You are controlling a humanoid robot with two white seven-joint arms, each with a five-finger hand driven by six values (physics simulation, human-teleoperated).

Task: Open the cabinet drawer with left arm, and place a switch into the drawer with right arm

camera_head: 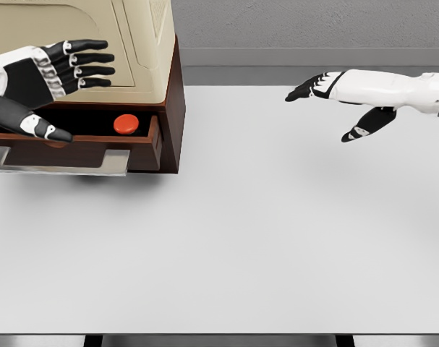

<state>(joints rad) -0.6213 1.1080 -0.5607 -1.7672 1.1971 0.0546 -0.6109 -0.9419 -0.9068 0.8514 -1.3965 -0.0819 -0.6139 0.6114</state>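
A cream and brown cabinet (150, 50) stands at the table's back left. Its drawer (136, 150) is pulled out, with a grey handle plate along the front. Inside the drawer lies a round red switch (126, 123). My left hand (64, 79) hovers just left of the switch in front of the cabinet face, fingers spread, thumb resting near the drawer's front rim, holding nothing. My right hand (327, 97) floats above the table at the back right, well away from the cabinet, fingers extended and empty.
The white table (262, 238) spreads across the view, its front edge near the bottom. A grey wall runs behind it.
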